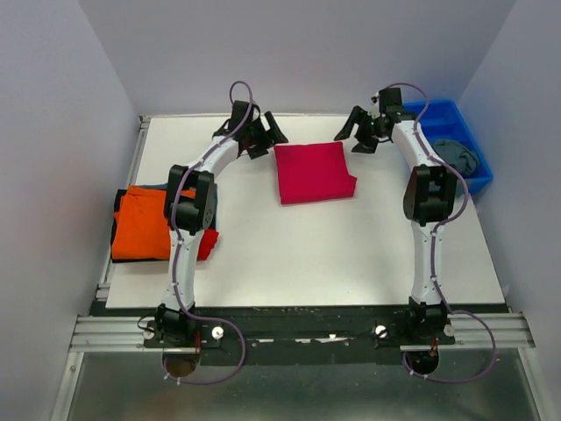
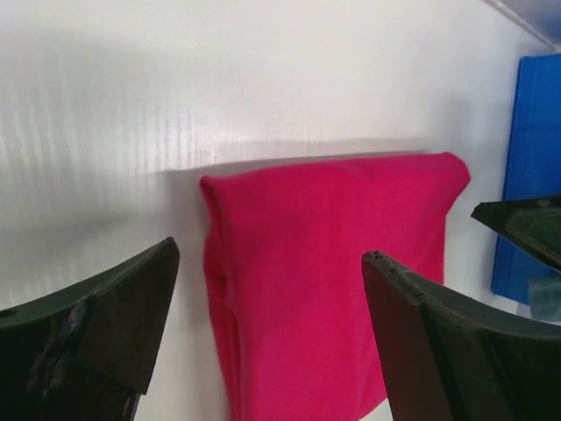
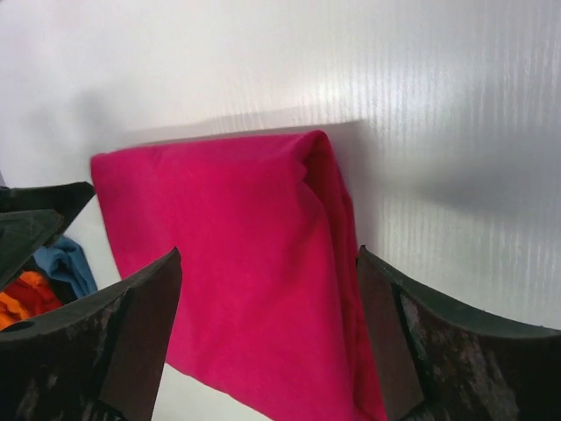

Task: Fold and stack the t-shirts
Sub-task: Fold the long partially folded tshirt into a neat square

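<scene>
A folded crimson-pink t-shirt [image 1: 313, 172] lies flat at the back middle of the white table [image 1: 298, 254]. It also shows in the left wrist view [image 2: 324, 272] and the right wrist view [image 3: 237, 263]. My left gripper [image 1: 267, 133] is open and empty, hovering above the shirt's far left corner. My right gripper [image 1: 358, 132] is open and empty, above the shirt's far right corner. A stack of folded tees with an orange one [image 1: 145, 224] on top, red [image 1: 207, 246], blue and black below, sits at the table's left edge. A grey-blue tee [image 1: 458, 155] lies in the bin.
A blue plastic bin [image 1: 443, 117] stands at the back right corner, also at the right edge of the left wrist view [image 2: 535, 167]. White walls close in the table at the back and sides.
</scene>
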Robot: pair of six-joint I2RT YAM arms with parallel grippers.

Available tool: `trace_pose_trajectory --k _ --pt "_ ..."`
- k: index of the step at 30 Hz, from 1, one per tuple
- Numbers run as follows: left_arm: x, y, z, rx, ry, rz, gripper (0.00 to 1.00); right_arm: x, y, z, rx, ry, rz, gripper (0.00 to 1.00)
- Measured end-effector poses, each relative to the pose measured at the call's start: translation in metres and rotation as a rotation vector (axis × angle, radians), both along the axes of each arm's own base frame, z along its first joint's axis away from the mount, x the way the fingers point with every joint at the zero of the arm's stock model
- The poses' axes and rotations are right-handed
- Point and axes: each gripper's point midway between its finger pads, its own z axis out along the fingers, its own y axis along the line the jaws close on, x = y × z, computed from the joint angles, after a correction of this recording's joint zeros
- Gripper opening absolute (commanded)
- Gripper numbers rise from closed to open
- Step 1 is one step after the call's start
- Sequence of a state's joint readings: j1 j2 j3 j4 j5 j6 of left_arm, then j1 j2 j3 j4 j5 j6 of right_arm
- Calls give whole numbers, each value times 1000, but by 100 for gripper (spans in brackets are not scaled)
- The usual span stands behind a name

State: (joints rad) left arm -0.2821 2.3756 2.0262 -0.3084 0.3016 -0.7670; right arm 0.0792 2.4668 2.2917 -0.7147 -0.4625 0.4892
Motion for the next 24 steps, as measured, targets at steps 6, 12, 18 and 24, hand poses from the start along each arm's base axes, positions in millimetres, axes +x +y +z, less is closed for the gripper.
trace_pose_trajectory --k 6,12,18,24 --pt "-30 13 -42 0 63 -5 80 -30 -6 -34 -34 56 21 69" --pt "-36 7 -42 -25 52 -31 72 -24 -7 -32 -72 27 25 70" --pt "-29 1 -45 -31 46 -40 64 -3 2 -37 -106 -4 20 63" --pt "-11 -8 -52 -39 43 -46 46 -6 12 -62 -129 67 -3 36"
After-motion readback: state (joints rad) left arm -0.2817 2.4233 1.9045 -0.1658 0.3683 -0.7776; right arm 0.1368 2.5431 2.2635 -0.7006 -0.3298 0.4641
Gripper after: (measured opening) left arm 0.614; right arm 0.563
